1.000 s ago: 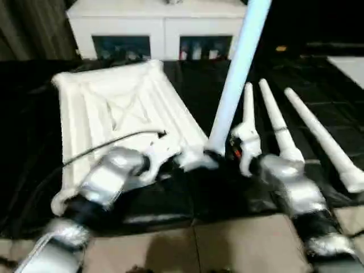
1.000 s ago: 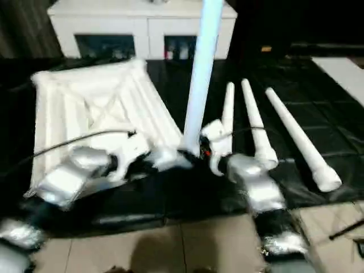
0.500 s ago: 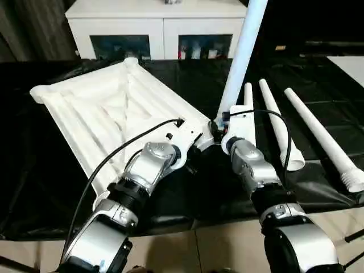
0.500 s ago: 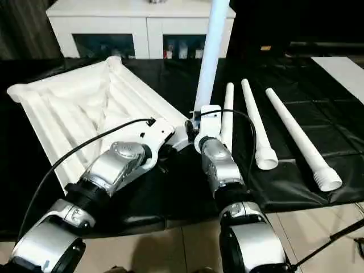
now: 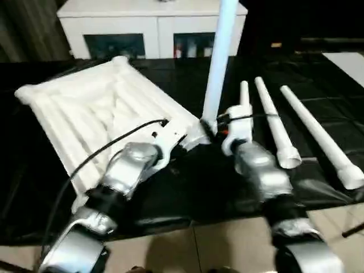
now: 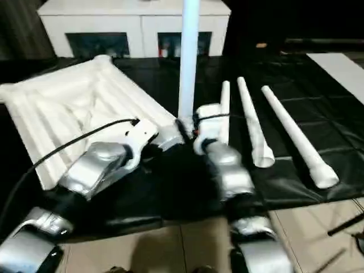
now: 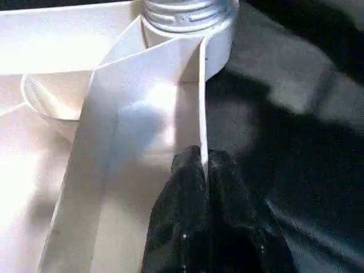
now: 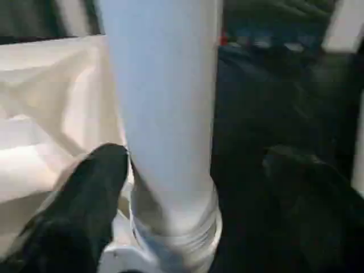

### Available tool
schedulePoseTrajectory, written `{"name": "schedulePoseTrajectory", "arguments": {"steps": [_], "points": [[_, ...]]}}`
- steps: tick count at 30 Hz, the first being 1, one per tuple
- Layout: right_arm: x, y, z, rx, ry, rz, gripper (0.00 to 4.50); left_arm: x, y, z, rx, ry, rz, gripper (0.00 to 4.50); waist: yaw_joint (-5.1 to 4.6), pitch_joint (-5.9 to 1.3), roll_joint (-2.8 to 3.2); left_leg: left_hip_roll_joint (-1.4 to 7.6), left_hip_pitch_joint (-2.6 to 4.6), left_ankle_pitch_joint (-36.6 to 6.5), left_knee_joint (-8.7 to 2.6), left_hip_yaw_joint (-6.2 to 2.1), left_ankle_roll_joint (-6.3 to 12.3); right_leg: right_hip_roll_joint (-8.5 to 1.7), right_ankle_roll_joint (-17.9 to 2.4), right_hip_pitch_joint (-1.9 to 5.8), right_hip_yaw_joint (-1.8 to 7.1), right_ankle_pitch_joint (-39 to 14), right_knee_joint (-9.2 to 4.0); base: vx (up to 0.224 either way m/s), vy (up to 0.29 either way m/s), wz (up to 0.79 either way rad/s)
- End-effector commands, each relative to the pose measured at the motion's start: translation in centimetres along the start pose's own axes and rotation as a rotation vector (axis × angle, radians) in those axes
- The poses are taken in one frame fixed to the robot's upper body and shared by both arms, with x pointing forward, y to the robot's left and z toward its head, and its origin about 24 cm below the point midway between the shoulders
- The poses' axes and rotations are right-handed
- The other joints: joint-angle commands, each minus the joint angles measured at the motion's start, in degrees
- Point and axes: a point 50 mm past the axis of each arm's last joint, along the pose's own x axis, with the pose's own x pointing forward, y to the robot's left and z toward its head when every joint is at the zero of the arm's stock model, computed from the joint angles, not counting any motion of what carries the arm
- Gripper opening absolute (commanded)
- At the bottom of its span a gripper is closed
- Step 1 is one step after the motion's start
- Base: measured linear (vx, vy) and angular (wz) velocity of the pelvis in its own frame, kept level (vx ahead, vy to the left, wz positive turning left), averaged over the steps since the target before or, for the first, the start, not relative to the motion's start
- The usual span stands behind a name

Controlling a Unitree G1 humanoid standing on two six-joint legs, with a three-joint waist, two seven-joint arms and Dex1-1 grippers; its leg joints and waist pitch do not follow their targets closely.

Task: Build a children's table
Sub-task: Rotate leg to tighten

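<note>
Left hand (image 7: 203, 170) pinching tabletop (image 5: 96, 108) rim, right hand (image 8: 187, 170) spread around upright leg (image 5: 218, 62) in corner socket

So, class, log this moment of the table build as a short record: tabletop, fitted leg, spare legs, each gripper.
tabletop: white tabletop, ribbed underside up, on the black-covered work table
fitted leg: upright leg standing in the near corner socket
spare legs: three spare legs lying side by side to the right
left gripper: left gripper shut on the tabletop rim
right gripper: right gripper open around the upright leg's base
</note>
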Motion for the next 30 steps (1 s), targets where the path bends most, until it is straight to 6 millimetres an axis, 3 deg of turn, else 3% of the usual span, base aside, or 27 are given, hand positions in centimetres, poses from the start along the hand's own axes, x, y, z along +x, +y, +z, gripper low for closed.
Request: {"name": "schedulePoseTrajectory", "arguments": {"steps": [1, 6, 8, 10, 15, 18, 30], "points": [[-1.0, -0.4, 0.1, -0.035, 0.041, 0.098, 4.43, -0.8, -0.4, 0.8, 0.104, -0.039, -0.083, 0.00, 0.10, -4.32, 0.28, 2.76, 1.51, -13.5, -4.79, -1.37, 2.10, -2.86, -11.4, 2.93, 2.47, -13.3, -4.44, 0.000, 0.000, 0.00], [-2.6, -0.7, 0.2, -0.055, 0.103, 0.250, 4.43, -1.8, -0.8, 0.2, 0.187, -0.006, -0.198, 0.00, 0.43, -4.35, 0.33, 3.00, 1.53, -13.5, -4.96, -1.48, 1.20, -2.95, -11.3, 2.94, 2.70, -11.0, -4.03, 0.000, 0.000, 0.00], [-3.6, -0.6, -0.3, -0.090, 0.147, 0.388, 4.43, -2.4, -1.2, 0.2, 0.204, -0.008, -0.279, 0.00, 0.38, -4.32, 0.50, 2.90, 1.38, -13.4, -4.89, -1.39, 1.33, -2.97, -11.8, 2.97, 2.71, -10.2, -3.89, 0.000, 0.000, 0.00], [-4.3, -0.5, -0.9, -0.120, 0.190, 0.472, 4.43, -2.7, -1.5, 0.4, 0.211, -0.021, -0.325, 0.00, 0.41, -4.25, 0.20, 2.91, 1.34, -14.1, -4.89, -1.37, 1.26, -3.06, -11.9, 3.00, 2.68, -11.3, -4.06, 0.000, 0.000, 0.00], [-4.2, -0.6, -1.2, -0.146, 0.211, 0.488, 4.43, -2.9, -1.6, 0.5, 0.222, -0.022, -0.336, 0.00, 0.69, -4.19, 0.26, 2.97, 1.58, -14.4, -4.91, -1.36, 0.62, -3.09, -11.7, 2.65, 2.81, -13.1, -4.26, 0.000, 0.000, 0.00], [-4.1, -0.7, -1.4, -0.160, 0.227, 0.485, 4.43, -3.1, -1.5, 0.3, 0.229, -0.011, -0.342, 0.00, 0.76, -4.23, 0.05, 2.99, 1.39, -13.7, -4.91, -1.42, 0.61, -3.17, -11.6, 2.83, 2.82, -13.1, -4.13, 0.000, 0.000, 0.00], [-4.6, -1.0, -1.2, -0.155, 0.242, 0.545, 3.36, -3.4, -1.4, 0.1, 0.233, 0.002, -0.352, 0.00, 1.01, -4.30, -0.03, 2.93, 1.41, -12.2, -4.74, -1.32, 1.28, -3.11, -11.7, 2.91, 2.78, -12.1, -4.01, 0.000, 0.000, 0.00]]}}
